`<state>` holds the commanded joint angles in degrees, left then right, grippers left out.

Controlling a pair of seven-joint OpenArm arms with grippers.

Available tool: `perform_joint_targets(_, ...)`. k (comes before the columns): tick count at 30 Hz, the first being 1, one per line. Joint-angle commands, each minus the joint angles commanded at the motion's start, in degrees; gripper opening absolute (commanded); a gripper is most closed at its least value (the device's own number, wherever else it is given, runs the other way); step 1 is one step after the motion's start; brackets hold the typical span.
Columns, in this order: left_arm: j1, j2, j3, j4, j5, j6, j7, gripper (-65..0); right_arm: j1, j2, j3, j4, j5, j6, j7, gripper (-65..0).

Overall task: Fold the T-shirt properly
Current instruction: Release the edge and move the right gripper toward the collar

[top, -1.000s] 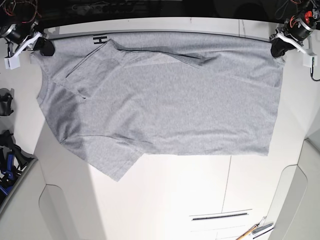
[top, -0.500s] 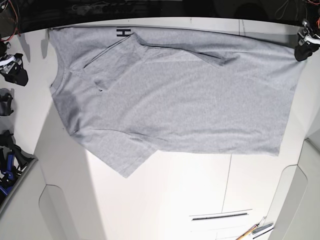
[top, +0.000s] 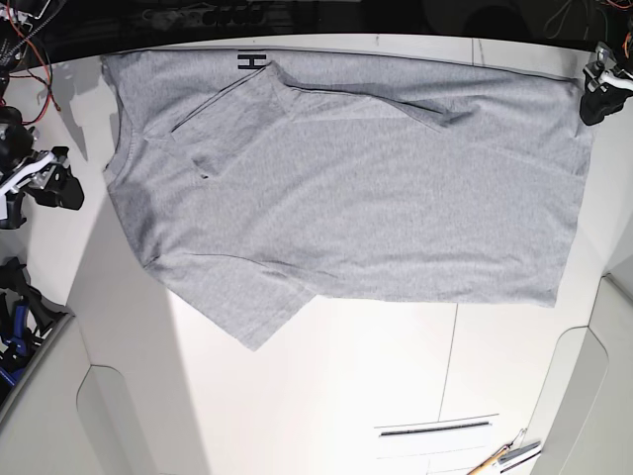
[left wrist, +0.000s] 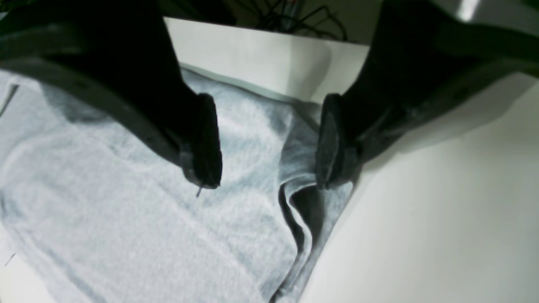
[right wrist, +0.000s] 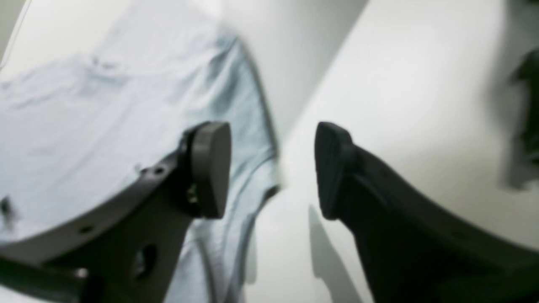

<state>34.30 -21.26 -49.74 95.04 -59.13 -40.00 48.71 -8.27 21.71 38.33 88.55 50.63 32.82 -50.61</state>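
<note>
The grey T-shirt (top: 356,188) lies spread flat on the white table (top: 326,396), plain side up, with one sleeve folded over near the top left. A black printed letter (top: 251,61) peeks out at its far edge. My left gripper (top: 596,97) hangs at the shirt's top right corner. In the left wrist view the left gripper (left wrist: 269,162) is open, its fingers straddling the rumpled T-shirt corner (left wrist: 294,210) without clamping it. My right gripper (top: 57,185) is off the shirt to the left. In the right wrist view the right gripper (right wrist: 273,170) is open and empty beside the T-shirt edge (right wrist: 236,105).
A pencil and a metal tool (top: 509,455) lie at the table's near right. A narrow slot (top: 435,427) runs beside them. Dark equipment (top: 15,307) sits off the table's left edge, and cables (top: 198,15) run along the dark back edge.
The right gripper let go of the collar-side corner and moved down and left, away from the shirt. The shirt slid right. The left gripper has opened over its corner.
</note>
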Motion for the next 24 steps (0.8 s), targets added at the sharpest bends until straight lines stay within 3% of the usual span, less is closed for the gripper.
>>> perform_joint_targets(5,0.0,0.0,0.0,0.0,-0.1,0.0,0.8,-26.3,-3.1,-0.6,0.0,0.0,3.5,1.62,-1.8,-33.8)
perform_joint_targets(8,0.0,0.0,0.0,0.0,-1.0,0.0,0.2,-26.3,-4.6,-2.1,0.0,0.0,3.4,1.68,-2.5,-35.9)
perform_joint_targets(14,-0.2,0.0,0.0,0.0,-1.4,0.0,-0.8,-26.3,-6.2,-3.7,0.0,0.1,9.5,2.14,-6.1,-65.0)
perform_joint_targets(17,-0.2,0.0,0.0,0.0,-1.4,0.0,-0.9,-26.3,-6.2,-4.6,0.0,0.1,10.3,2.36,-6.4,-65.0)
perform_joint_targets(20,-0.2,0.0,0.0,0.0,-1.5,0.0,-0.9,-26.3,-6.2,-7.9,-0.5,0.1,10.4,2.58,-6.4,-65.0)
perform_joint_targets(24,-0.2,0.0,0.0,0.0,-1.5,0.0,-2.2,-26.3,-6.2,-9.8,-4.3,0.1,10.4,3.23,-6.4,-65.0)
